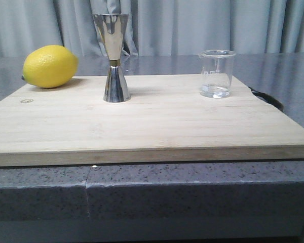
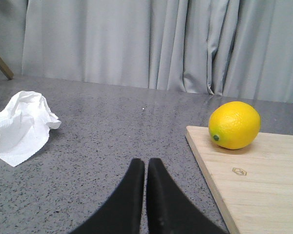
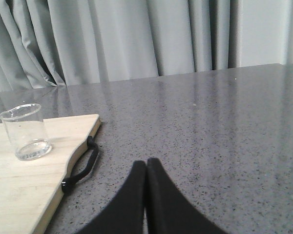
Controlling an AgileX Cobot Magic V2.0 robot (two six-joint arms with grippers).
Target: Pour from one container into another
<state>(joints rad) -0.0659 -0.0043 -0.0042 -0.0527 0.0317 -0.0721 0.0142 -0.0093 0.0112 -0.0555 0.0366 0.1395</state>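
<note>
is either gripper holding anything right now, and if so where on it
Nothing is held. The left gripper and right gripper are both shut on nothing, over the grey counter beside the board; the small clear glass beaker stands untouched.

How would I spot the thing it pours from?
Find the wooden cutting board. Near its right back corner, by the black handle, stands a small clear glass beaker. Unlike the steel jigger and lemon, it is see-through.
</note>
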